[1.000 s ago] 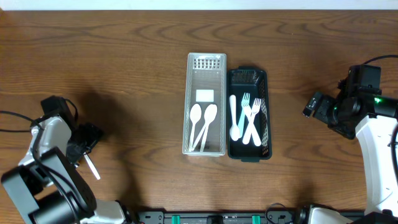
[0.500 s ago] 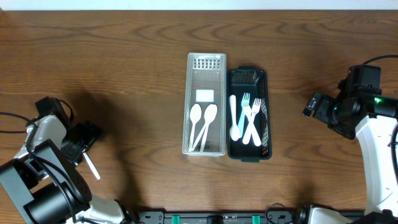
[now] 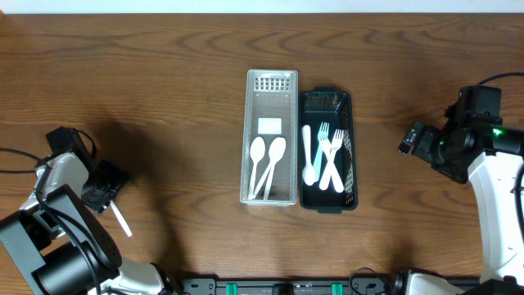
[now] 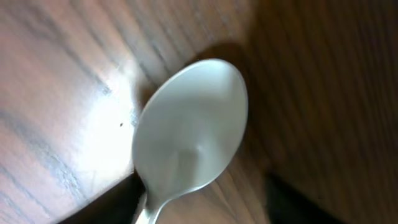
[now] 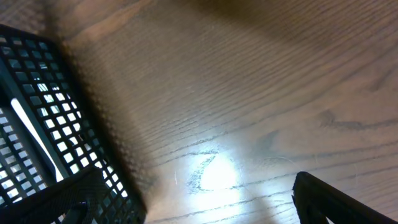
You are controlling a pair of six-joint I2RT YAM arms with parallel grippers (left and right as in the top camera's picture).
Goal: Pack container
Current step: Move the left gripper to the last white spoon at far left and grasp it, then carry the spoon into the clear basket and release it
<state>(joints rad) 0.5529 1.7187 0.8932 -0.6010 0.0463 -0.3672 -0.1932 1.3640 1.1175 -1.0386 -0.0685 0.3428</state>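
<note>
Wooden surface [image 3: 164, 82] and both trays look as they did a second ago; only the left arm has drawn slightly toward the left edge, while the right arm has not moved. The left pincer [image 3: 105, 187] sits low over a white plastic spoon [image 4: 189, 127]. The spoon's bowl fills the wrist view and its handle pokes out toward the front edge in the overhead view. The jaws are not yet clamped on the spoon but only straddle it. The right pincer [image 3: 412, 141] is spread wide with nothing between its fingers, hovering just right of the black basket [image 3: 352, 147]. The spoon lies at the far left, well apart from the clear tray [image 3: 248, 139] and the basket at centre
</note>
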